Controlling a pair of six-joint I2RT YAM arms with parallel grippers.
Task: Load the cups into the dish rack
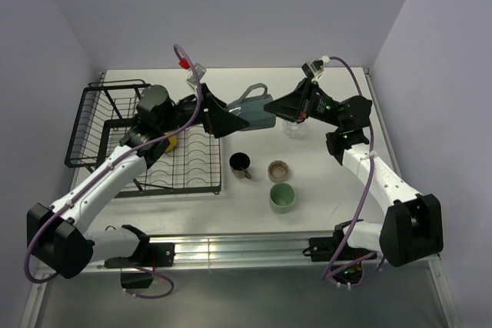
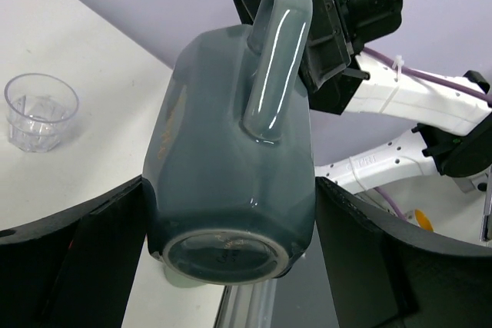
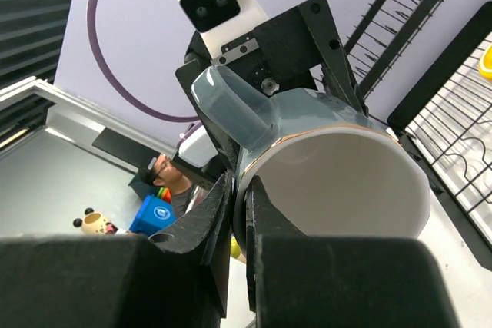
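The grey mug (image 1: pixel 254 109) with a white inside hangs in the air between both arms, on its side. My left gripper (image 1: pixel 237 117) is shut on its body near the base (image 2: pixel 231 167). My right gripper (image 1: pixel 274 105) pinches its rim (image 3: pixel 346 182), one finger inside and one outside. The black wire dish rack (image 1: pixel 108 124) stands at the left with the yellow mug (image 1: pixel 171 142) in it. The clear glass (image 1: pixel 294 128), black mug (image 1: pixel 241 163), beige-brown cup (image 1: pixel 279 169) and pale green tumbler (image 1: pixel 282 197) stand on the table.
The clear glass (image 2: pixel 38 111) sits right under my right wrist. The rack's raised basket section (image 1: pixel 115 94) is at the far left by the wall. Both arm bases stand on the rail (image 1: pixel 231 251) at the near edge.
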